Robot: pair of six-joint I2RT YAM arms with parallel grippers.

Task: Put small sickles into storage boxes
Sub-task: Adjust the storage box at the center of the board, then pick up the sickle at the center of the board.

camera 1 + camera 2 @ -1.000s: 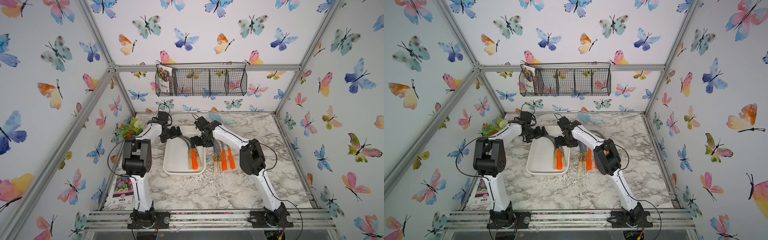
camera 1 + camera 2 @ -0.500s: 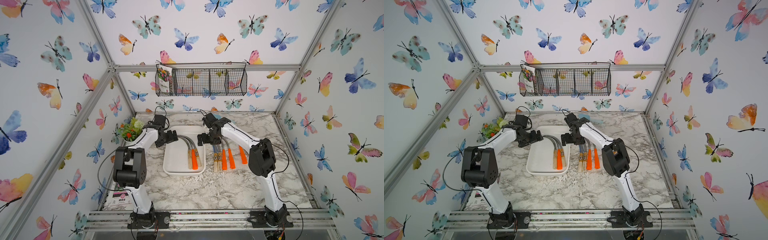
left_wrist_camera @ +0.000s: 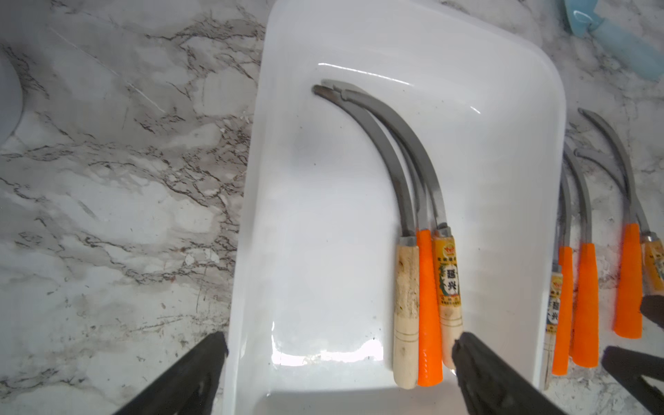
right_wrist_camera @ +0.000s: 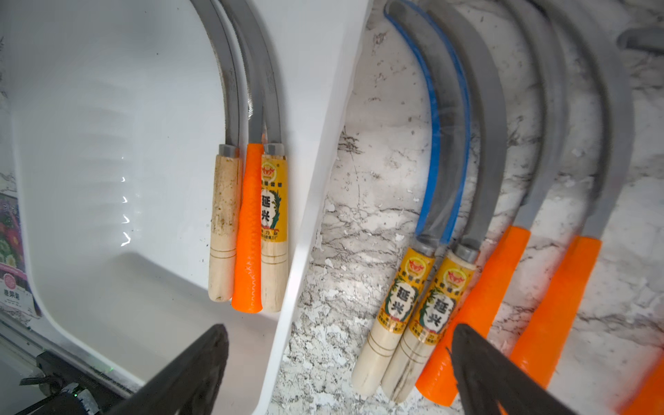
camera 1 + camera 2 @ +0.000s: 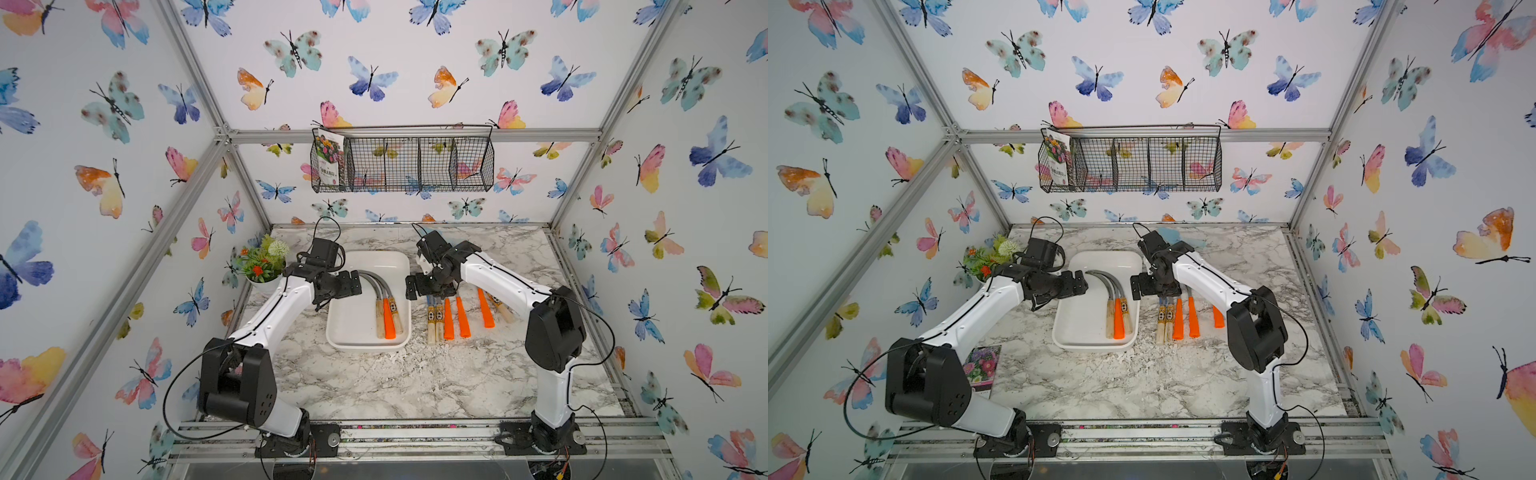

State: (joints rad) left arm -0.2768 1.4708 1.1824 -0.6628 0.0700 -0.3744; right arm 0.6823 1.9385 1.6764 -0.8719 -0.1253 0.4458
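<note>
Marble-pattern tabletop [image 5: 415, 382], butterfly-papered walls [image 5: 374, 50], black wire mesh basket [image 5: 403, 166] on the back wall. In both top views the white shallow rectangular tray [image 5: 368, 346] sits mid-table toward the back edge. Three small sickles [image 5: 388, 316] lie inside along its right rim, handles toward the front edge. Roughly six loose sickles [image 5: 451, 320] lie in a row on the tabletop just beside that rim, one partly under the right arm [image 5: 498, 278]. Over the tray's left part hangs the left gripper [image 5: 355, 284]. The right gripper [image 5: 419, 288] is over the loose blades. Both are empty.

Left wrist: black fingers [image 3: 194, 377] spread wide, nothing between, tray and its three sickles below.

Right wrist: fingers [image 4: 187, 370] spread wide too, over the gap between the tray rim and two wood-handled labelled sickles [image 4: 413, 305] whose handles touch. One blade wears a blue edge guard [image 4: 436, 125].

Likely step: left arm picks the nearest loose sickle. Best to straddle the handle just below the ferrule, not the blade. Come down square so the neighbour isn't pinched, lift clear of the rim, lay it parallel in the tray's free left part.
</note>
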